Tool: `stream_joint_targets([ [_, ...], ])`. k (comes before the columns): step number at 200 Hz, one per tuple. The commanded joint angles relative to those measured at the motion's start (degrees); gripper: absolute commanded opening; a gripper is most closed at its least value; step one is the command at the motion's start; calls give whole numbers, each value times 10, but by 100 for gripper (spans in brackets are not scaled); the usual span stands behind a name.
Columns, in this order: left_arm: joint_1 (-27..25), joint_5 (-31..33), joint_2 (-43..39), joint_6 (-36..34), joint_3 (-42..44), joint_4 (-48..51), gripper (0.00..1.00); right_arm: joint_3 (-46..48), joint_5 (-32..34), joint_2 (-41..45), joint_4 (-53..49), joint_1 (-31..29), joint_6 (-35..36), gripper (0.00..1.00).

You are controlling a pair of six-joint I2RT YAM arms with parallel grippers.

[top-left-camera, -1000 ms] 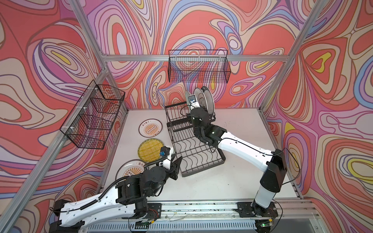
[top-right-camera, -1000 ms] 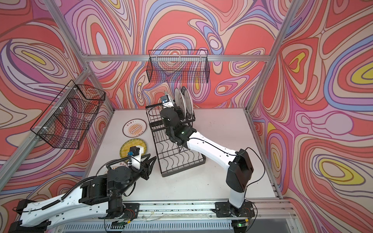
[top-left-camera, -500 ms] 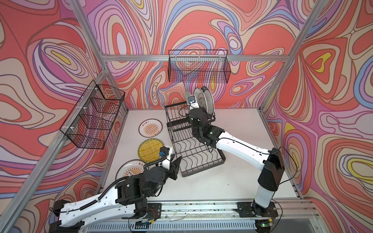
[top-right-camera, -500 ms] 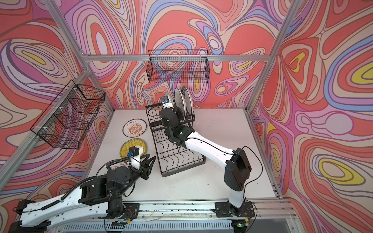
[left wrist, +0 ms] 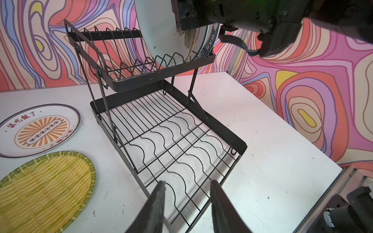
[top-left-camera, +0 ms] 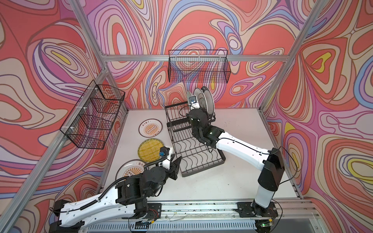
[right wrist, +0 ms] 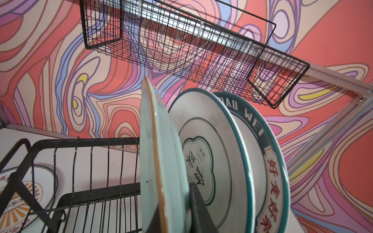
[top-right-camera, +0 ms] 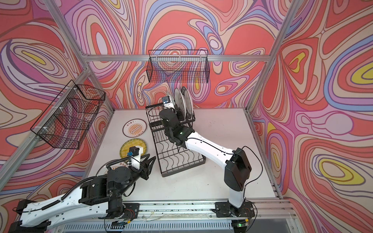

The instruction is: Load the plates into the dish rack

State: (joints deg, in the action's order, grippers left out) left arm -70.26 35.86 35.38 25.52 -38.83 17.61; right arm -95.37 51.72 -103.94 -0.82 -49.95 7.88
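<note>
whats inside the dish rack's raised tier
Three upright plates: a pale green plate gripped by the right end effector, then a cloud-outline plate and a lettered-rim plate. Remaining slots are bare. The plates' lower edges are partly covered, so the green plate's seating is unclear.

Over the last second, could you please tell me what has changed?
The elbow of the right arm swung slightly inward, while the right gripper kept hold of the pale green plate in the upper tier of the rack. Unchanged: the open left gripper by the rack, the yellow plate and two sunburst plates on the table, two more plates upright in the rack.
</note>
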Motion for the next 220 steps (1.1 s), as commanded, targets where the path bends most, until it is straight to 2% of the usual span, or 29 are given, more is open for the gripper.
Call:
stream_joint_targets([
  [1,-3,6,-3,-1,1,8,40,-19,22,-5,-16,-1,-20,0],
  [73,-3,8,-6,-1,1,14,40,-51,-4,-27,-84,14,-59,2],
  [121,-3,10,-7,2,3,16,40,-58,-15,-32,-100,21,-71,17],
  [147,-3,11,-9,5,3,20,40,-67,-19,-37,-108,25,-72,18],
  [166,-3,11,-10,6,4,19,40,-70,-24,-38,-105,26,-71,28],
  [220,-3,12,-6,8,3,19,40,-89,-34,-40,-93,26,-47,35],
])
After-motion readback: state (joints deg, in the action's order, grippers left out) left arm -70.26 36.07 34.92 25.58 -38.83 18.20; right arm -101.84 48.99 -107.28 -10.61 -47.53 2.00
